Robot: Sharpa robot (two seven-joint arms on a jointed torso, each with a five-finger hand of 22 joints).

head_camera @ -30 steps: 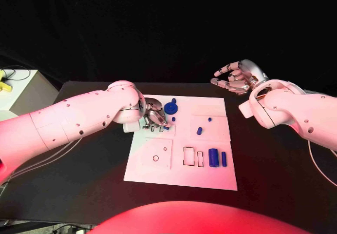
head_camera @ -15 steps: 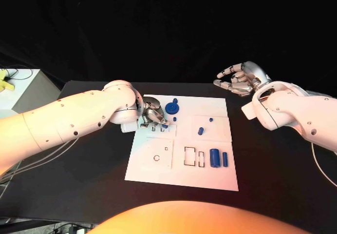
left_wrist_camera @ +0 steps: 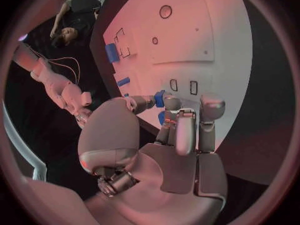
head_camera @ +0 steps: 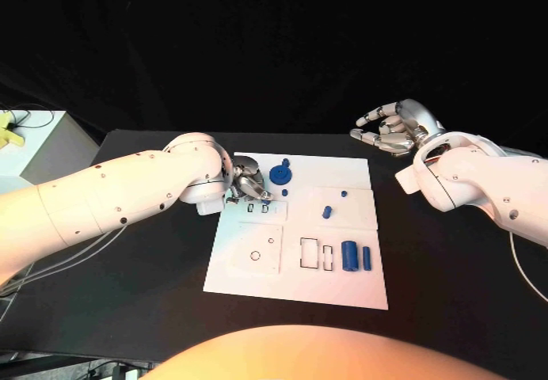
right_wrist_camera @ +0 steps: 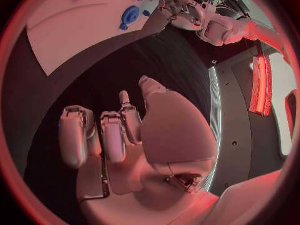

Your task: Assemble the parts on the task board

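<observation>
The white task board (head_camera: 308,285) lies in the middle of the black table. My left hand (head_camera: 249,188) hovers over its far left corner, beside a round blue part (head_camera: 279,174). In the left wrist view this hand (left_wrist_camera: 181,130) pinches a small blue part (left_wrist_camera: 159,99) between thumb and a fingertip, just beyond two empty slots (left_wrist_camera: 183,86). A blue peg (head_camera: 327,211) and two blue cylinders (head_camera: 356,256) sit further right on the board. My right hand (head_camera: 388,128) hangs past the board's far right corner with loosely curled fingers and holds nothing.
A round hole (head_camera: 253,256) and rectangular recesses (head_camera: 314,253) mark the board's near half. A pale cabinet (head_camera: 28,146) stands off the table's left edge. Bare black tabletop (head_camera: 445,269) surrounds the board.
My left hand has drawn back a little toward the board's far edge, uncovering the two small slots. My right hand has drifted slightly to the right.
</observation>
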